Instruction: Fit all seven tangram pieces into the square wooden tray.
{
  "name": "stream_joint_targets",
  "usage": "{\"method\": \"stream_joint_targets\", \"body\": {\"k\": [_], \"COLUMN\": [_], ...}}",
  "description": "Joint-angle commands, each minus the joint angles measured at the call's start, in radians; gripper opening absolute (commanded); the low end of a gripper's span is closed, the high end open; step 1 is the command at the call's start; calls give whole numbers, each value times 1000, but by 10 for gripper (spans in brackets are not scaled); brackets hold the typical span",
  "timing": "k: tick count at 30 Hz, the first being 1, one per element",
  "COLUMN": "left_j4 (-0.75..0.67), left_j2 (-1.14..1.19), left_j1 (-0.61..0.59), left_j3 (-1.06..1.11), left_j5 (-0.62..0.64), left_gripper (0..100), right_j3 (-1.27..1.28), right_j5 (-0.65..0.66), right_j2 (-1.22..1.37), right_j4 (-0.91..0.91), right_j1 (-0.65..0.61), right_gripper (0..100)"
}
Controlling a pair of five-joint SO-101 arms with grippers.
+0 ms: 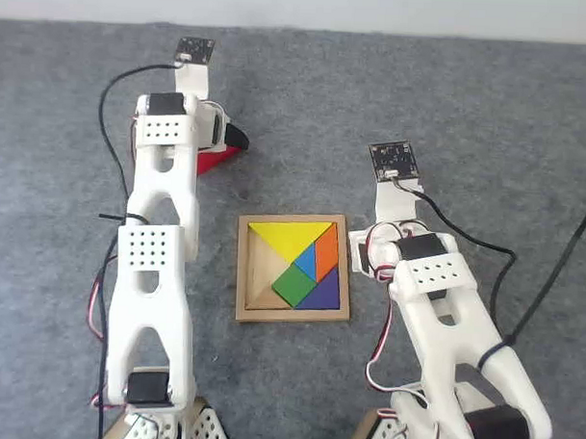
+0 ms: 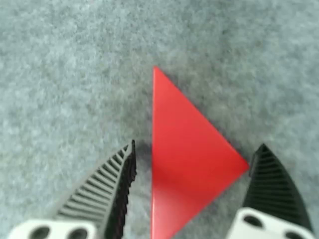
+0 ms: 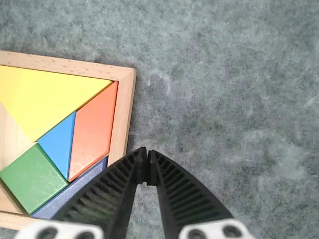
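Grey felt surface (image 1: 528,112) beneath everything. Two white arms upon it: left arm (image 1: 163,225) stretched toward the far-left corner, right arm (image 1: 443,321) bent over the near-right part. Square wooden tray (image 1: 291,317) flat at about mid-surface, the side nearer the left arm bare wood. Well apart from the tray, toward the far-left corner, a red triangle (image 2: 184,154) lying flat on the felt. Inside the tray, biggest first: yellow triangle (image 1: 288,237) along the far rim; purple triangle (image 1: 324,296) in the near-right corner; orange parallelogram (image 1: 327,256) against the right rim; green square (image 1: 293,285) turned diamond-wise by the near rim; small blue triangle (image 1: 306,261) wedged among yellow, orange and green. Left jaws spread apart, one tip on either side of the red triangle, not clamped on it. Right jaws pressed together on nothing, low over the felt, just beside the tray's right rim.
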Motion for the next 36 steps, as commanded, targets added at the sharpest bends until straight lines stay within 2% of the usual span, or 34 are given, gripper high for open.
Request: {"method": "stream_joint_targets", "body": {"k": [1, 10, 15, 23, 32, 36], "left_j4": [-52, -104, -75, -41, 247, 304], "left_j2": [-18, 49, 49, 37, 38, 38], "left_j1": [3, -8, -12, -14, -6, -12], "left_j3": [4, -1, 28, 19, -173, -179], "left_j5": [9, 6, -114, -98, -212, -212], "left_gripper": [348, 348, 321, 289, 264, 264], "right_j3": [-3, 6, 8, 8, 6, 6], "right_j5": [12, 12, 12, 14, 14, 14], "right_j2": [-54, -56, -56, -56, -56, -56], "right_j4": [-13, -13, -13, -15, -19, -18], "right_j1": [-5, -5, -5, -5, -5, -5], "right_gripper": [9, 9, 9, 9, 9, 9]}}
